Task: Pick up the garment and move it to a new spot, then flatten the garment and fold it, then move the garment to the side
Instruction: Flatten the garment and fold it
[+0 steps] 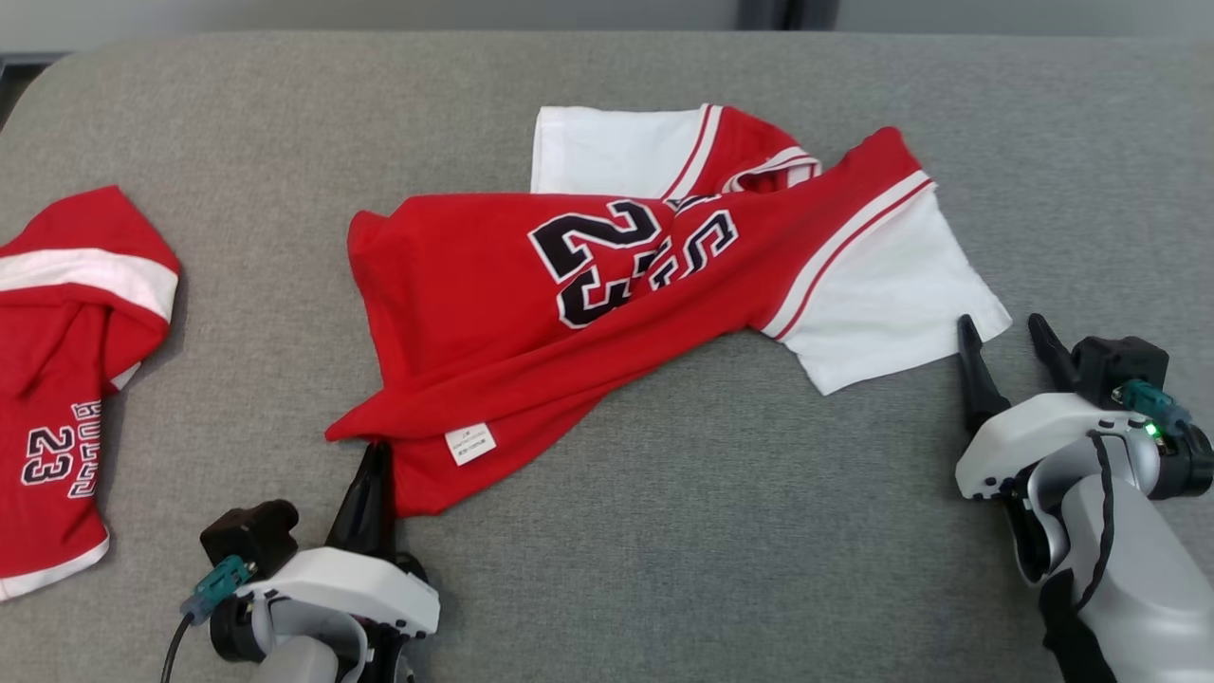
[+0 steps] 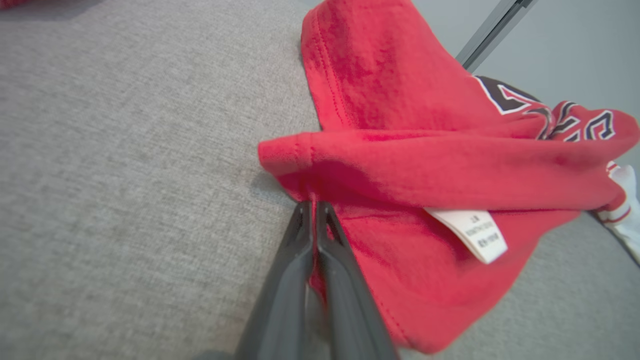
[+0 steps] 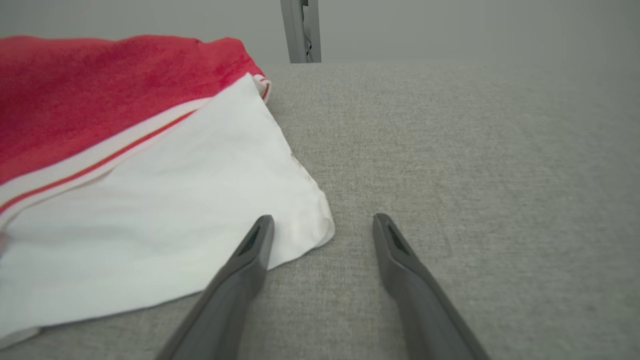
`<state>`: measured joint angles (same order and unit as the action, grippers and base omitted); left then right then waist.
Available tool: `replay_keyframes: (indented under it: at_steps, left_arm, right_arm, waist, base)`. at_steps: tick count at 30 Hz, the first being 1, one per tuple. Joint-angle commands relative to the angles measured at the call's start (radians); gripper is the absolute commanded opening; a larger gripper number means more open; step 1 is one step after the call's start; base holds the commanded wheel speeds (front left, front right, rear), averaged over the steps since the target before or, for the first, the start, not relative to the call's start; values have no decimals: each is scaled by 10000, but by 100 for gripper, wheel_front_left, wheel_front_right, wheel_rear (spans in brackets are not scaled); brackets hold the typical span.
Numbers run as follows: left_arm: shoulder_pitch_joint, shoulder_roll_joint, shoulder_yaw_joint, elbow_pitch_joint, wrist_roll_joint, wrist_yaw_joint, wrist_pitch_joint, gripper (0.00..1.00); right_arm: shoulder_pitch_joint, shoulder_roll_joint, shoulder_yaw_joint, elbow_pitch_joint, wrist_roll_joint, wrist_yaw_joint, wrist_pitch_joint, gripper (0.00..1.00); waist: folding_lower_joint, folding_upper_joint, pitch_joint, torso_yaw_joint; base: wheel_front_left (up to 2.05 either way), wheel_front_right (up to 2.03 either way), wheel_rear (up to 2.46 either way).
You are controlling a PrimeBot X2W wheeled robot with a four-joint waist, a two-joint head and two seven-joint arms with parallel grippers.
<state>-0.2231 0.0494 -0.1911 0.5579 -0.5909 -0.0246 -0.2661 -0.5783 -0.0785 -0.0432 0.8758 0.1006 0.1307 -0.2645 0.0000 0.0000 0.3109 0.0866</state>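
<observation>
The garment [image 1: 531,285] is a red jersey with white sleeves and a black "23". It lies crumpled across the middle of the grey padded surface [image 1: 721,531], with a white label [image 1: 470,443] turned up near its front hem. My left gripper [image 1: 377,448] is shut on the hem's front-left corner. In the left wrist view its tips [image 2: 312,204] pinch the red cloth [image 2: 425,165] just under a folded edge. My right gripper [image 1: 1001,324] stands open at the corner of the white sleeve [image 1: 892,304]. In the right wrist view the sleeve corner [image 3: 175,220] reaches between its fingers [image 3: 324,220].
A second red jersey [image 1: 66,379] with a white band lies bunched at the left edge of the surface. Bare grey padding stretches in front of the garment and to the far right. A grey post [image 3: 301,30] stands beyond the far edge.
</observation>
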Motion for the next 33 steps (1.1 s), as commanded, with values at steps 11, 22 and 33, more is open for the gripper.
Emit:
replay_keyframes:
  at_steps: [11, 22, 33]
  left_arm:
    - [-126, 13, 274, -740, 284, -130, 16, 0]
    - [-1054, 253, 1563, -2309, 2354, -779, 16, 0]
    - [-3768, 1748, 1911, -2721, 2777, -1014, 50, 0]
  right_arm:
    - [-245, -7, -8, 633, 335, 1, 11, 0]
    - [-610, -78, 417, -2141, 2044, 1, 0, 0]
    - [-2057, -756, 941, -4142, 3242, 1, 4, 0]
  waist:
    - [0, 0, -249, 169]
    - [0, 0, -2039, -858]
    - [0, 0, -3193, -1634]
  base:
    - [0, 0, 0]
    - [0, 0, 0]
    - [0, 0, 0]
